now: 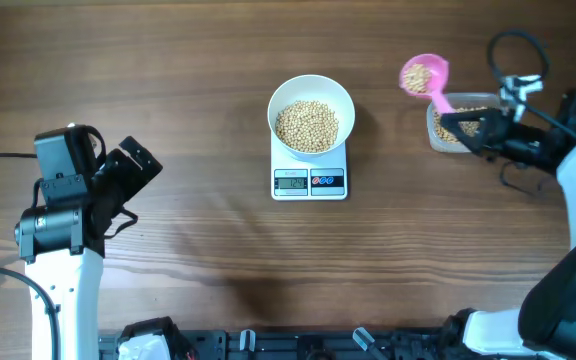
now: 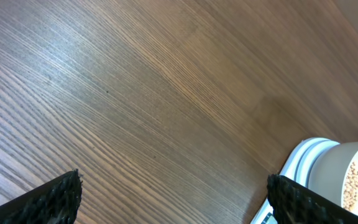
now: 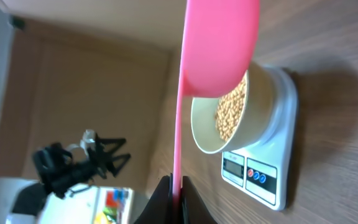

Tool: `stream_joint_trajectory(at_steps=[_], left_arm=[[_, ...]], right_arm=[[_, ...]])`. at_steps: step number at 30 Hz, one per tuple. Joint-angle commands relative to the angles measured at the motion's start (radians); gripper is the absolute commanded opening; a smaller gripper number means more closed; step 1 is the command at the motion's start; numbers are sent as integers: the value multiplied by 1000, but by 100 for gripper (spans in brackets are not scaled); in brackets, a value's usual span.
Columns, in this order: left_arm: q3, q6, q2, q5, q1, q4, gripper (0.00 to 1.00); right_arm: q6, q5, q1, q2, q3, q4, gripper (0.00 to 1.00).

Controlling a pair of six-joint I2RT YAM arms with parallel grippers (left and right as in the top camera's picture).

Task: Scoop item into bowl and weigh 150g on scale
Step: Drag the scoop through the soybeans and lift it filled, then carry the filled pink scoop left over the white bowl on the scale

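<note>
The right gripper [image 1: 468, 128] is shut narrowly on the handle end of the pink scoop [image 1: 424, 75]. This is plain in the right wrist view, where the thin handle is pinched between the fingertips. From that grip the handle runs away to the far left, so the scoop's long axis is slanted. Its head is at the far-left end, raised and loaded with beans [image 1: 420, 74]. The gripper itself is held over the clear tub [image 1: 431, 120] at the right of the table [image 1: 168, 80], and the head is carried past the tub's far-left corner.

The bowl [image 1: 272, 115] is set on the scale [image 1: 310, 182] at the middle of the table, well apart from the scoop, to its left and a little nearer. A good bed of beans is already held in it. The display [image 1: 290, 181] cannot be read, so how close the weight is to the target cannot be told.

The left gripper [image 1: 133, 165] is spread wide and empty at the left side, well apart from the scale. The coming move is judged to belong to the right arm. The head would need to be carried leftward and slightly nearer until it is over the bowl, then rolled about the handle's axis. Spilling short of the rim is the risk to be watched.
</note>
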Motion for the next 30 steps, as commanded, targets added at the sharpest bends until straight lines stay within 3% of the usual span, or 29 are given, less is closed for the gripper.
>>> stream_joint_trajectory(at_steps=[1,5,11,21,30], left_arm=[[-1,5,2,5,6,3,100],[-1,5,2,5,6,3,100],[-1,5,2,5,6,3,100],[-1,5,2,6,6,3,100],[-1,5,2,5,6,3,100]], right_arm=[[167,81,109,-81,31,109,4],[297,161,225,-114,31,254,4],[298,351,397,-118,31,300,4],[206,765,624,-118,31,280,4],[-7,1214,822,-118,32,248,4]])
